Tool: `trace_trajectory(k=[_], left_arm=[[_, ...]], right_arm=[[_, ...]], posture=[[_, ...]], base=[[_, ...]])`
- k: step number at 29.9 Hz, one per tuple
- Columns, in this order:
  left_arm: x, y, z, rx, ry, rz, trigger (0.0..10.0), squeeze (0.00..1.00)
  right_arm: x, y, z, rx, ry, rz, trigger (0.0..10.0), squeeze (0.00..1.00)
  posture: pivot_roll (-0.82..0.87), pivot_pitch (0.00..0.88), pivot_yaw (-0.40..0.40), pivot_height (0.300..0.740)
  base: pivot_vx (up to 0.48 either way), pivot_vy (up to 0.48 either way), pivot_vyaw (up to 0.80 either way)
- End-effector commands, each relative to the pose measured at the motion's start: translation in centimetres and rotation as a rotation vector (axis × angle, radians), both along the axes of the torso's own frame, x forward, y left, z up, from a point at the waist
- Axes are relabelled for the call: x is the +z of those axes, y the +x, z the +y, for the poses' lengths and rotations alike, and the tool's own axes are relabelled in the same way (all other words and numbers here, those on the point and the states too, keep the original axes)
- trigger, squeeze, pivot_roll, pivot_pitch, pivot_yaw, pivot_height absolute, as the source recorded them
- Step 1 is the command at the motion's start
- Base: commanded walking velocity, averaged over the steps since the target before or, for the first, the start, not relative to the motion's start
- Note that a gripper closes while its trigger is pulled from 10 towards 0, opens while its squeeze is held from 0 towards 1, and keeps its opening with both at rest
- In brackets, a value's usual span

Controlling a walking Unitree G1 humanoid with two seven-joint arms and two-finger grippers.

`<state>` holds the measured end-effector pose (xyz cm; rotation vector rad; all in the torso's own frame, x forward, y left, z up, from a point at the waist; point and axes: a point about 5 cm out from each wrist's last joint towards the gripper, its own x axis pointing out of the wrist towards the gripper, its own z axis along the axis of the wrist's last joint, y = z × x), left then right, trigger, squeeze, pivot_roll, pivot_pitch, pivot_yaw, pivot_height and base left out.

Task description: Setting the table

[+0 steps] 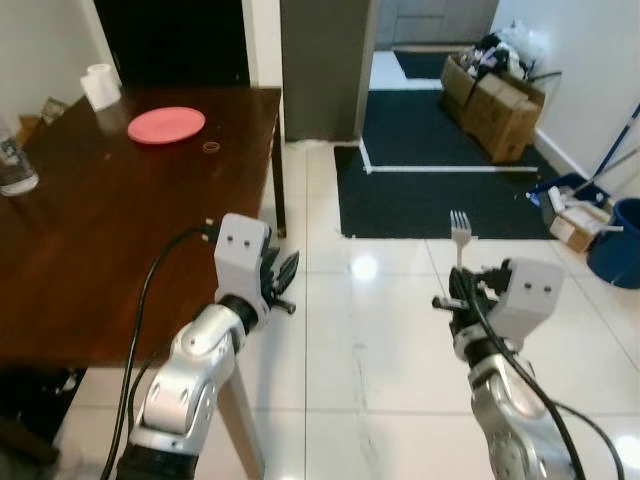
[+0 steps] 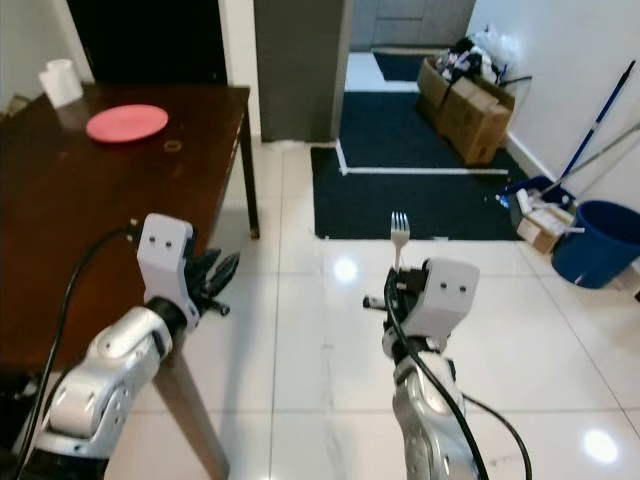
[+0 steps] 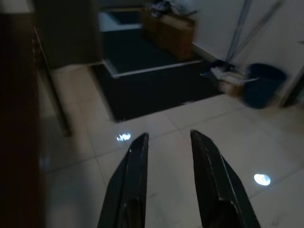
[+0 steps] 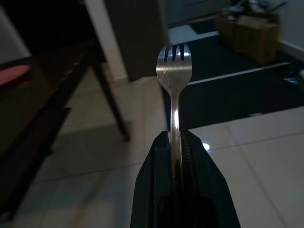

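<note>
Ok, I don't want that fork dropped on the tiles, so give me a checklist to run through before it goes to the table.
1. Right claw shut on the fork: ok.
2. Fork upright, tines up: ok.
3. Left claw open and holding nothing: ok.
4. Pink plate on the table, bare wood beside it: ok.
5. Fork over the table: not ok, it is over the floor tiles.
6. Grip firm enough for travel: cannot tell.

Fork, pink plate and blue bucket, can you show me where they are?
fork (image 4: pixel 174 71), right wrist view, on its head below the tines.
pink plate (image 1: pixel 166 125), left eye view, on its middle.
blue bucket (image 2: pixel 595 243), right eye view, on its side wall.
</note>
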<state>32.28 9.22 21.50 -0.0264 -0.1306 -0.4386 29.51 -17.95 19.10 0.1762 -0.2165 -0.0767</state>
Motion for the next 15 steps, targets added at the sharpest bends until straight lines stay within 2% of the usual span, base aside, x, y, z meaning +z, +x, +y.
trace_trajectory(k=[1,12,15], left_arm=[[-0.43,-0.01,0.55,0.017,0.011,0.011,10.0,0.00],[-0.42,0.00,0.55,0.016,0.009,0.011,10.0,0.00],[-0.42,-0.01,0.56,0.017,0.009,0.011,10.0,0.00]], right_arm=[[-0.01,-0.09,0.13,0.001,0.002,0.000,10.0,0.00],[-0.03,-0.10,0.15,0.001,0.003,0.001,10.0,0.00],[-0.07,-0.09,0.16,0.003,0.007,0.004,10.0,0.00]], posture=[[0.03,0.099,0.112,0.740],[0.03,0.099,0.112,0.740],[0.03,0.099,0.112,0.740]], base=[[0.480,0.000,0.00],[0.480,0.000,0.00],[0.480,0.000,-0.55]])
